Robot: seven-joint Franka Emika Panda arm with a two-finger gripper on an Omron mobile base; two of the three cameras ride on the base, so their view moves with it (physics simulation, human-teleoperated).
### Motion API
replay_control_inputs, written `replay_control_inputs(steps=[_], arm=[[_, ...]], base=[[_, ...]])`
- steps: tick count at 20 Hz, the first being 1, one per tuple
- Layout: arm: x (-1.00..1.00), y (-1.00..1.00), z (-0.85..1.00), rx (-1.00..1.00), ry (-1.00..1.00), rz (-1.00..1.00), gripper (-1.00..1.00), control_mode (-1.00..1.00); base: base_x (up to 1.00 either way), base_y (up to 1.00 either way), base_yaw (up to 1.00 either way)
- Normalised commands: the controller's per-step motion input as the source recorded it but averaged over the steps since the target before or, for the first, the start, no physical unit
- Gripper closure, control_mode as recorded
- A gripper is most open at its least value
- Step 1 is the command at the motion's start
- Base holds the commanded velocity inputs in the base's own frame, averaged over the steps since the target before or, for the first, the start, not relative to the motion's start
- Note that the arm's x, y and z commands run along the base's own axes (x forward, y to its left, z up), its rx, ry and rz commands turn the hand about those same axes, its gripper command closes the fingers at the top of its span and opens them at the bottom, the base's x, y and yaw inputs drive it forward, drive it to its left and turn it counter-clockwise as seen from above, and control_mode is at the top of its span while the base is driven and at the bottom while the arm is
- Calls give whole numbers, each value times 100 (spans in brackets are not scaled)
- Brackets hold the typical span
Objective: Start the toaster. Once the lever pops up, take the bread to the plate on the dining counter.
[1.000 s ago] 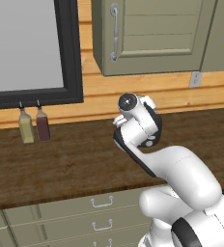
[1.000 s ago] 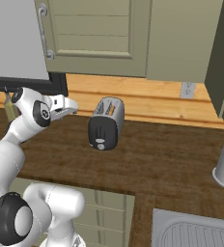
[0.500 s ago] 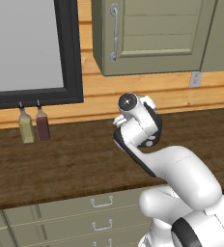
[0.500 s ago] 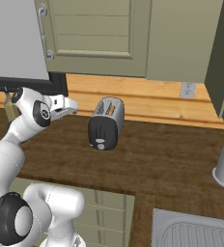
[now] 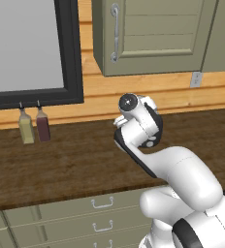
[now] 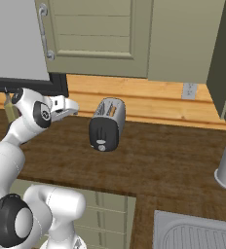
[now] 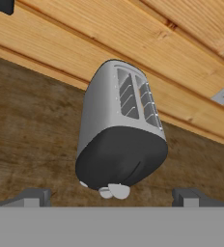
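Toasters: one (image 6: pixel 106 124), ahead of the gripper, with two slots on top.
Bottles: two, one pale yellow (image 5: pixel 26 127) and one dark red (image 5: pixel 42 125), side by side off to the gripper's left.
Wall outlets: one (image 6: pixel 188 90), beyond the toaster.
Cabinet door handles: one (image 5: pixel 115 33), above the gripper.

Kitchen: wood worktop (image 6: pixel 173 165), sage cabinets (image 5: pixel 153 34), toaster (image 6: pixel 106 124), sink (image 6: pixel 197 233).

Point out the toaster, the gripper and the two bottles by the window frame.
toaster (image 6: pixel 106 125): right base view, black end panel.
gripper (image 6: pixel 74 105): right base view, between the open fingertips.
two bottles (image 5: pixel 35 127): left base view, between yellow and dark red bodies.
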Motion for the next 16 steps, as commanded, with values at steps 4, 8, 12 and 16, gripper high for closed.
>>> replay_control_inputs(steps=[4,8,12,16], arm=[[0,0,0,0,0,0,-100,-100],[0,0,0,0,0,0,-100,-100],[0,0,0,0,0,0,-100,-100],[0,0,0,0,0,0,-100,-100]], base=[[0,0,0],[0,0,0],[0,0,0],[0,0,0]])
